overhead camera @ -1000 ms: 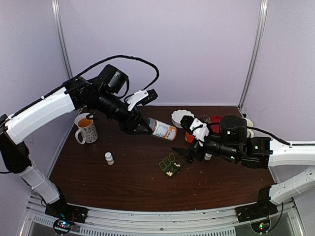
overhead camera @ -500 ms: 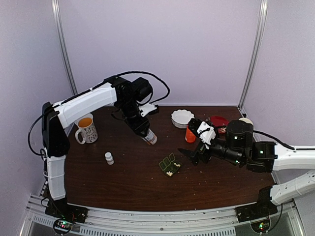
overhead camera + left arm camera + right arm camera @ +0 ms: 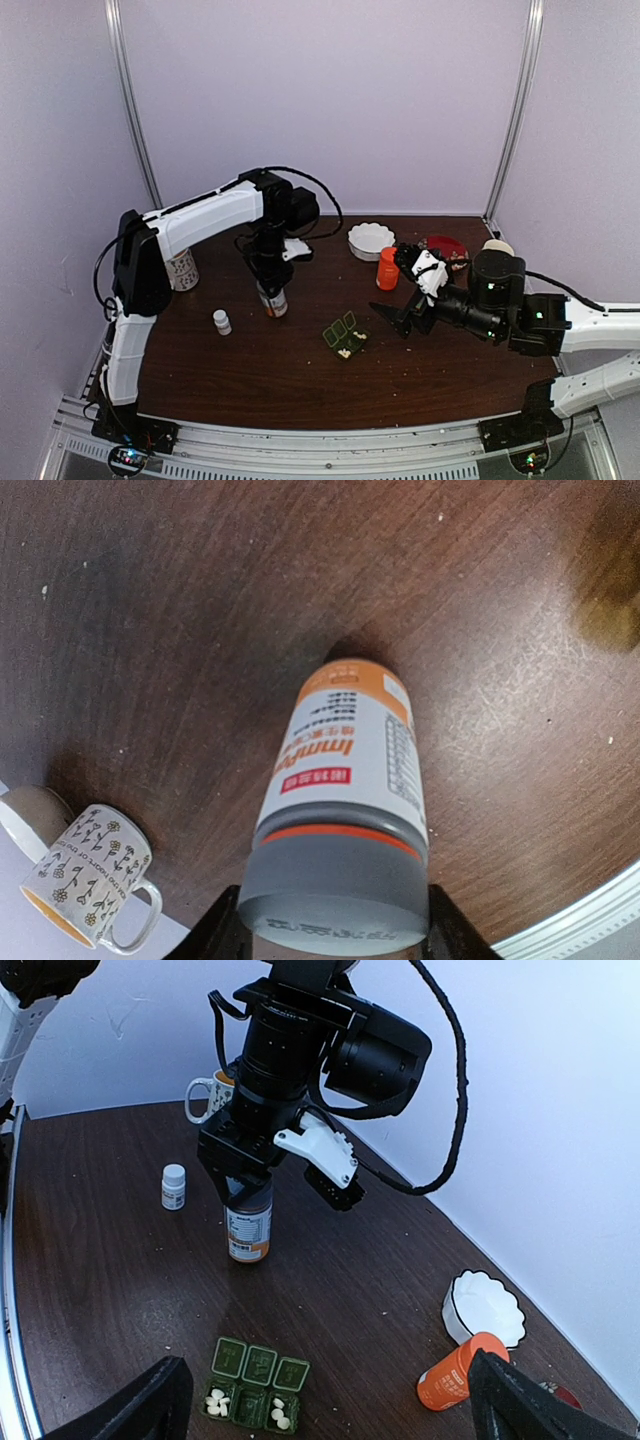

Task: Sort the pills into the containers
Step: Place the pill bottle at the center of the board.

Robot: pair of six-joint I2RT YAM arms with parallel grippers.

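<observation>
One bottle (image 3: pixel 274 303), grey-capped, stood upright left of the pill box (image 3: pixel 345 337), clasped in your left jaws, likely parked clear. Your right jaws gaped empty beside that box.

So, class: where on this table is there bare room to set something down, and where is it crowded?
Bare wood runs along the dark brown table's near edge, in front of the small white bottle and the dark-green plastic pill box. Crowded: the back right, where the white scalloped bowl, orange bottle and right gripper cluster.
</observation>
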